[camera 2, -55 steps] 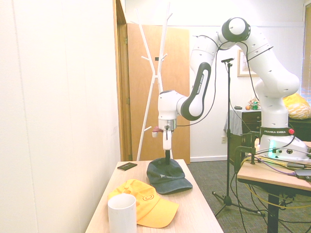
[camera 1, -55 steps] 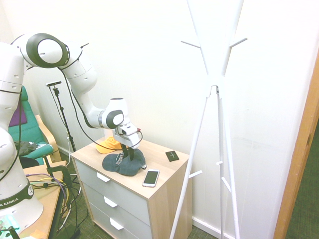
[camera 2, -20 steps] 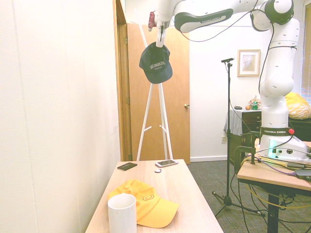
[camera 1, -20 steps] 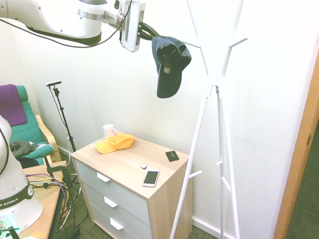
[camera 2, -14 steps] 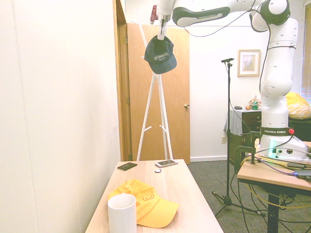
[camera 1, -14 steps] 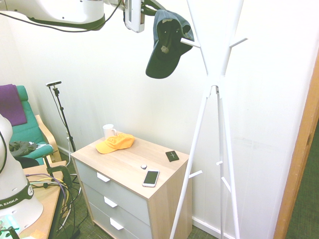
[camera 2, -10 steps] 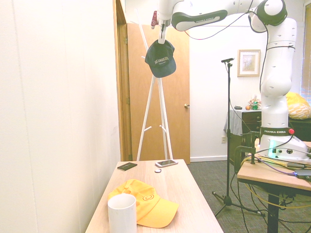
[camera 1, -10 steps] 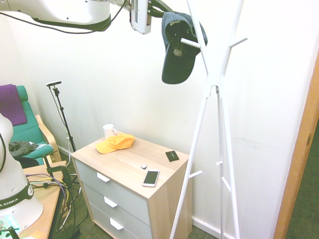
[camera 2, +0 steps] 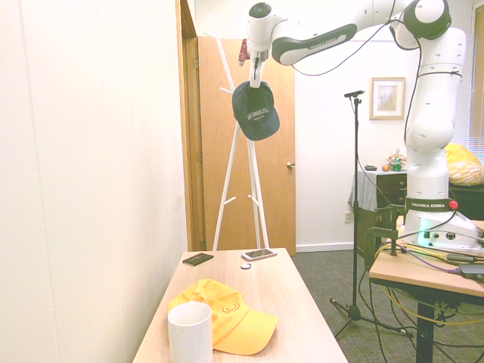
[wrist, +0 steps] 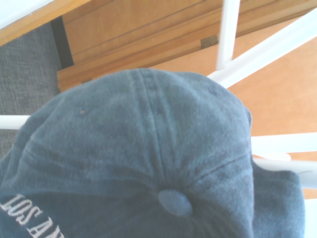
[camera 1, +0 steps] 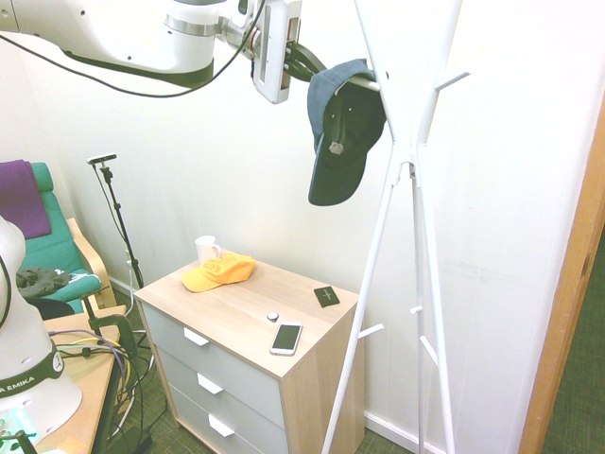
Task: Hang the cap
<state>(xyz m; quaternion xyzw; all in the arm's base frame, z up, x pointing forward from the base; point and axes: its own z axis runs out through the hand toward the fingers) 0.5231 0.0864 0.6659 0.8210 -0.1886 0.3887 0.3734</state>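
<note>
Navy fabric fills the wrist view: the cap (wrist: pixel 148 158), crown button and part of its white lettering close up, white rack limbs and orange door behind it; near to far in the second exterior view: white mug (camera 2: pixel 189 331) at the tabletop's (camera 2: pixel 295 302) near end, orange-yellow cap (camera 2: pixel 227 314) just behind it, then phone (camera 2: pixel 259 254), a small round item and a dark card (camera 2: pixel 197 259) at the far end; none of these belong to the task, they sit well below and apart from the action; beyond them the white coat rack (camera 1: pixel 411 151) stands on the floor by the dresser; the cap hangs high up at the rack, crown draped over an upper peg, brim pointing down, hollow inside facing the first exterior camera; judgement: it is held there so the peg can take its weight through the crown; whether the peg already bears it fully, can't tell; the pincer (camera 1: pixel 304 64) reaches in sideways from the arm, dark fingers (camera 1: pixel 295 59) close together and pinching the cap's fabric at the top, so gripping the cap, not released; judgement: hang nearly done, letting go and backing off remain; risk: cap slips off the peg if seated shallow.
</note>
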